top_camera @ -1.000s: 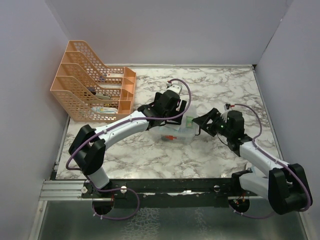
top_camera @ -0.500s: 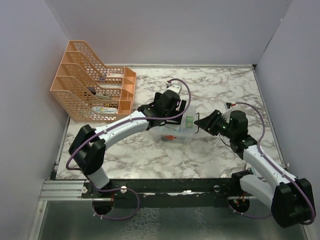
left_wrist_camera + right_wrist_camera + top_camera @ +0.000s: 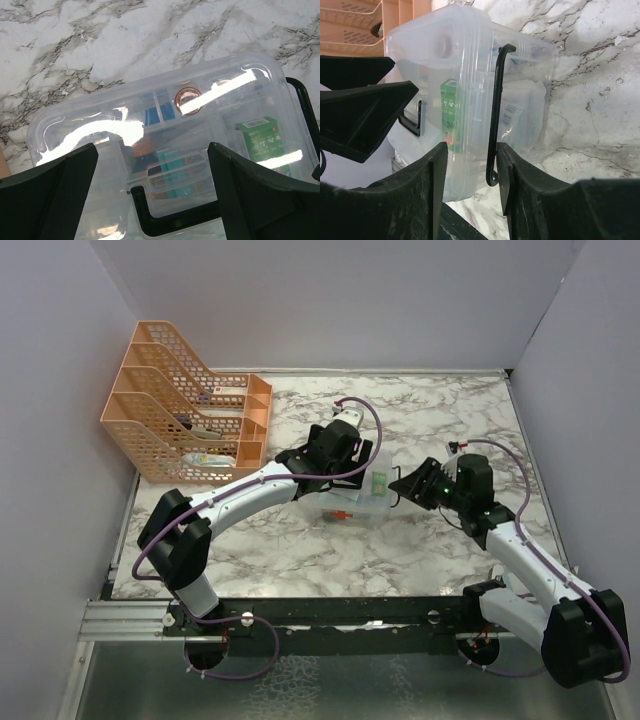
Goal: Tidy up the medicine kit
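From above, the medicine kit (image 3: 355, 506) sat beneath the left claw (image 3: 345, 468), just ahead of the right claw (image 3: 405, 486). Left wrist: claw wide over the lid (image 3: 150, 100). Right wrist: claw half-shut around the black handle (image 3: 495, 100), grip unclear; seizing it seemed the step, next needing a firm pinch.

Left arm (image 3: 240, 495), right arm (image 3: 525, 555): white tubular links, black joint housings. Purple cable (image 3: 372, 418) looped along each. Left claw (image 3: 152, 150), right claw (image 3: 471, 145): matte black, two broad wedge-shaped prongs apiece.
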You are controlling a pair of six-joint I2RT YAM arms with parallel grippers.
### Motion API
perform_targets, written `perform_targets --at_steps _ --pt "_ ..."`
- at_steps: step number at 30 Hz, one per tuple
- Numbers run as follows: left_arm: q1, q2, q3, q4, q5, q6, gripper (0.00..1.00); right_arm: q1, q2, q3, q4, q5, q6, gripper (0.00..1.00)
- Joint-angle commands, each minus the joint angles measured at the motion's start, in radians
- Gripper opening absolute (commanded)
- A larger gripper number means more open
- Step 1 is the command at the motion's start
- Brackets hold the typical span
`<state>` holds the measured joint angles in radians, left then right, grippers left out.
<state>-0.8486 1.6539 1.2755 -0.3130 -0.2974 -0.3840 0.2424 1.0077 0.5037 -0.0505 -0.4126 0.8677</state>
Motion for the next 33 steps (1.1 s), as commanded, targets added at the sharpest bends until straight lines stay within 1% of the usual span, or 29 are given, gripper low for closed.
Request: perform_targets --at_steps 1,9,16,21,24,28,31,33 --pt "-0.002 0.088 -0.065 -0.207 0.07 -0.059 0.96 0.005 0.001 0.058 -0.066 0.04 -0.05 0.43" --pt "-0.002 0.087 -0.061 -0.207 0.083 -0.056 0.96 0.006 0.042 0.115 -0.089 0.015 -0.097 0.37" --pt "-0.003 0.101 -0.06 -0.208 0.09 -0.056 0.95 0.02 0.09 0.147 -0.092 -0.015 -0.133 0.36" --pt "-0.002 0.104 -0.062 -0.208 0.092 -0.057 0.95 0.036 0.105 0.161 -0.103 -0.006 -0.148 0.36" --pt "-0.002 0.105 -0.06 -0.208 0.093 -0.058 0.95 0.046 0.109 0.175 -0.124 0.023 -0.156 0.34" --pt "-0.001 0.107 -0.058 -0.208 0.095 -0.059 0.95 0.068 0.117 0.207 -0.185 0.099 -0.17 0.33" --pt "-0.002 0.11 -0.058 -0.208 0.095 -0.062 0.94 0.097 0.131 0.236 -0.229 0.158 -0.179 0.3" --pt "-0.001 0.111 -0.057 -0.208 0.097 -0.064 0.94 0.114 0.142 0.252 -0.244 0.179 -0.182 0.26"
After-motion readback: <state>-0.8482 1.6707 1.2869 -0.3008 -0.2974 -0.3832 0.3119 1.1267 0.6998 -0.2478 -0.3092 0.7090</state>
